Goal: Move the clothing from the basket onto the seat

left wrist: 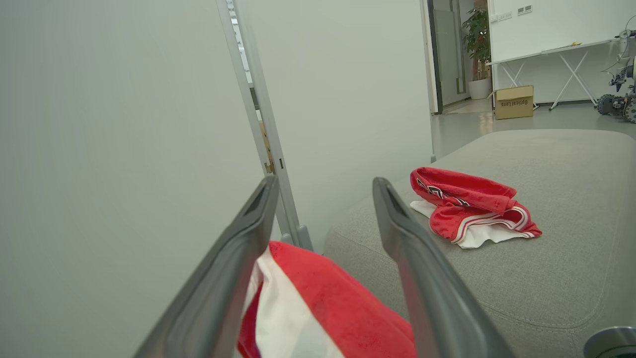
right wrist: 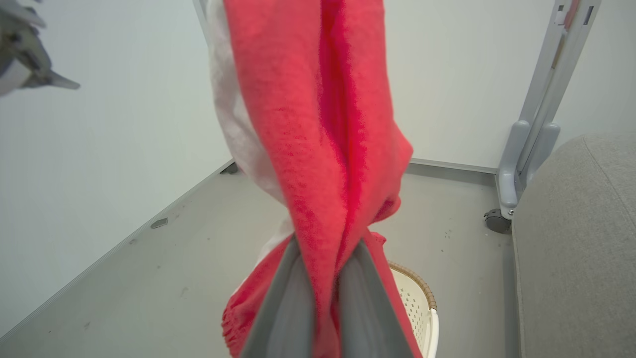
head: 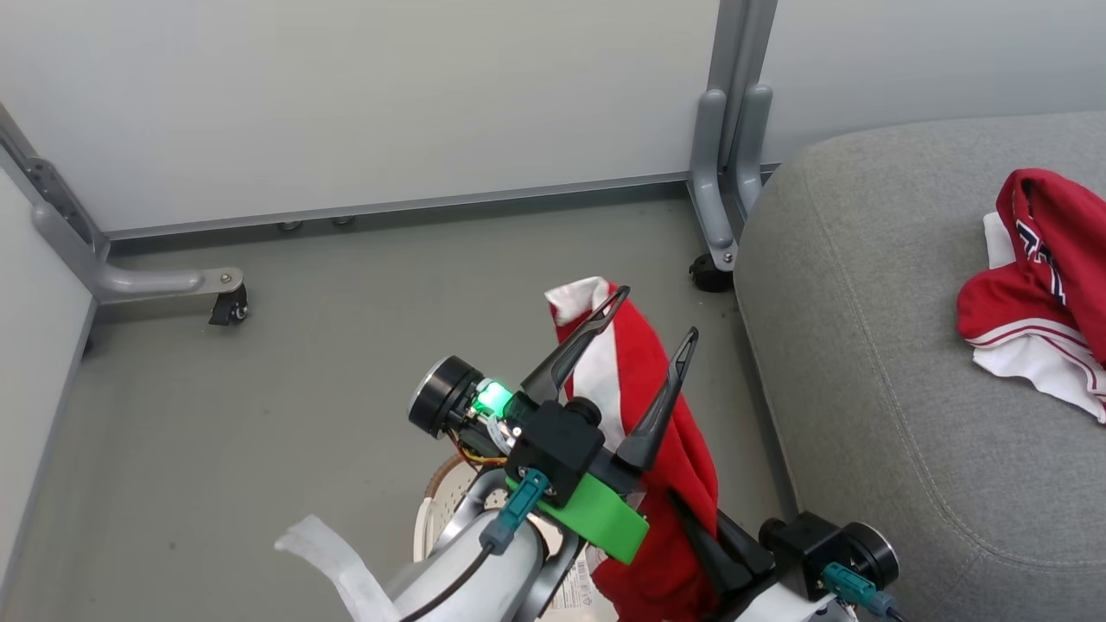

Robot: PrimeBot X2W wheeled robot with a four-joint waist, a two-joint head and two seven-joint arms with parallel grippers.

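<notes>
Low at six o'clock in the head view, the basket (head: 423, 523) peeks from under the left gripper (head: 658, 311), its jaws spread wide, gripping nothing. The right gripper (right wrist: 328, 248) pinches a hanging red-and-white garment (head: 635, 363): probably limp, light, best held by a bunched fold. A partition foot (head: 717, 216) at one o'clock flanks the seat (head: 864, 389), where a second garment (head: 1037, 294) lies at three o'clock.

The head camera is looking steeply down at the floor (head: 259, 389) and seat (head: 864, 389). The left wrist camera is facing level across that seat. The right wrist camera is sitting close against hanging clothing (right wrist: 318, 149), catching the seat's edge.
</notes>
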